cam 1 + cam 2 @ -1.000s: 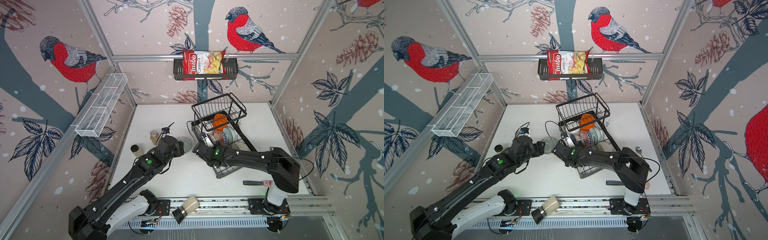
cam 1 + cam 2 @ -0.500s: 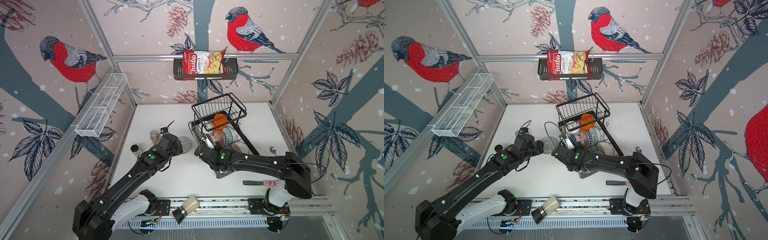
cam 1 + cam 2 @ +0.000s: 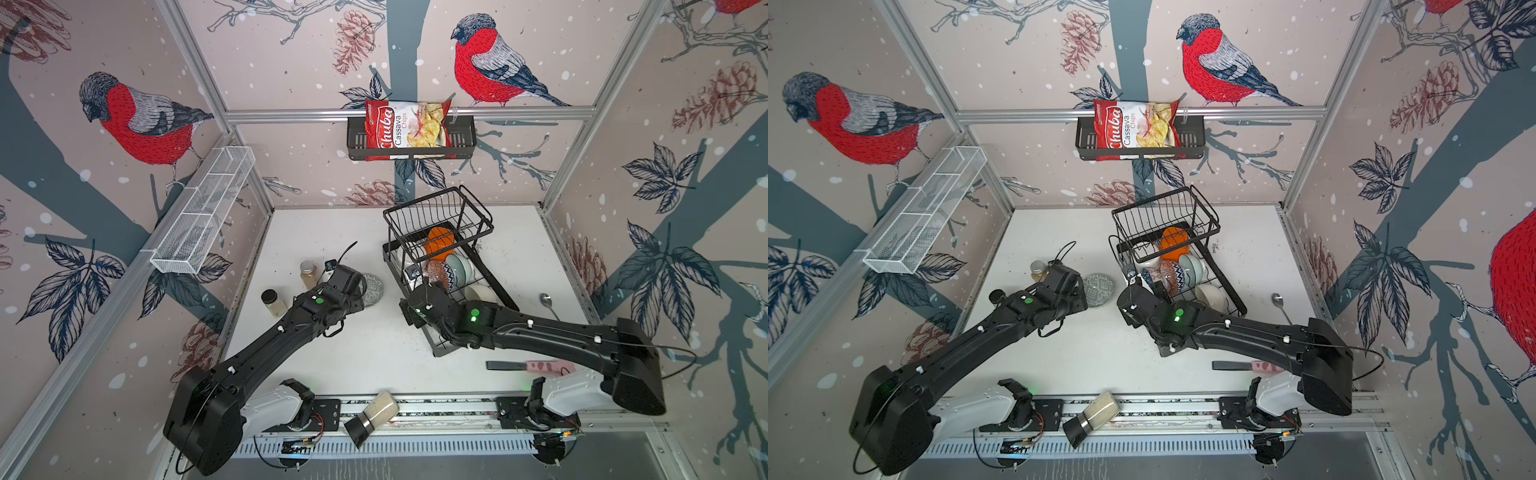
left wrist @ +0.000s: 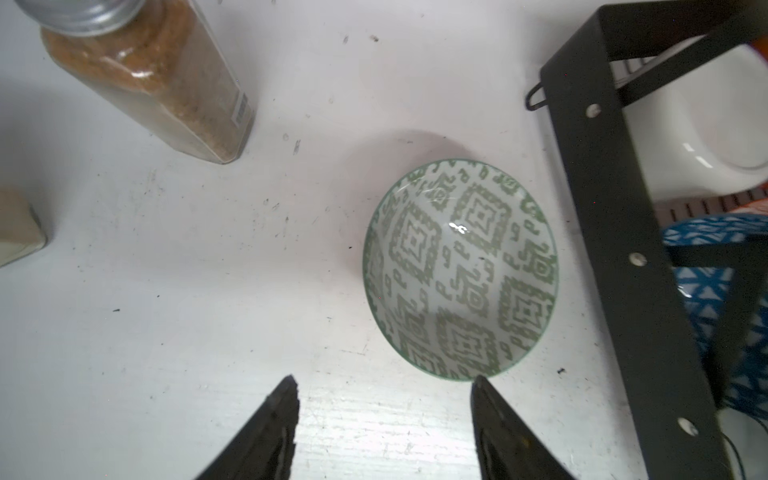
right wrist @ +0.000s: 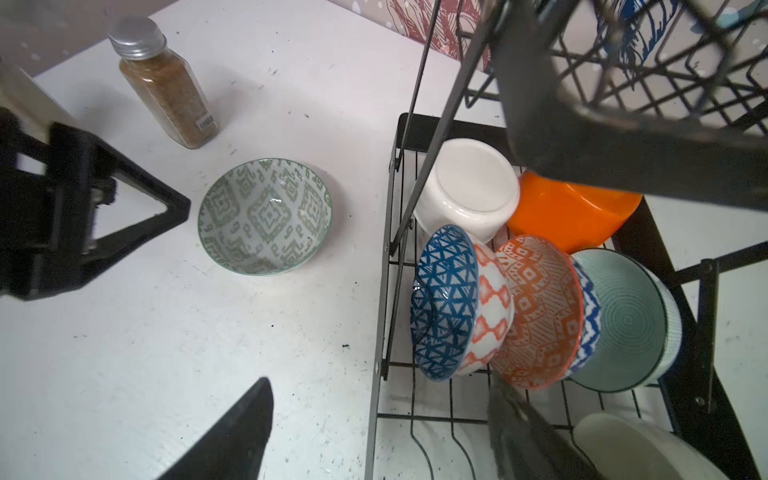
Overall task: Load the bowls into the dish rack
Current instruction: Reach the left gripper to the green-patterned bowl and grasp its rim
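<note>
White table (image 4: 166, 291), bird-print walls: the green bowl (image 4: 459, 270) sits upright, just left of the dish rack (image 4: 615, 216), where the other bowls (image 5: 536, 307) are already racked. Left hand (image 4: 384, 384) is nearer, jaws parted and empty, bowl just past its tips, offset toward the rack. Right hand (image 5: 380, 386) gapes empty at the rack's edge. In a top view the bowl (image 3: 374, 286) loses its left rim behind the left wrist.

We read only "Chuba Cassava Chips" on the red-and-white crinkled snack bag (image 3: 405, 126) resting in the black metal wall basket (image 3: 464, 137), while the small sticker on the square glass jar of brown spice (image 4: 166, 83) stays too blurred for us.
</note>
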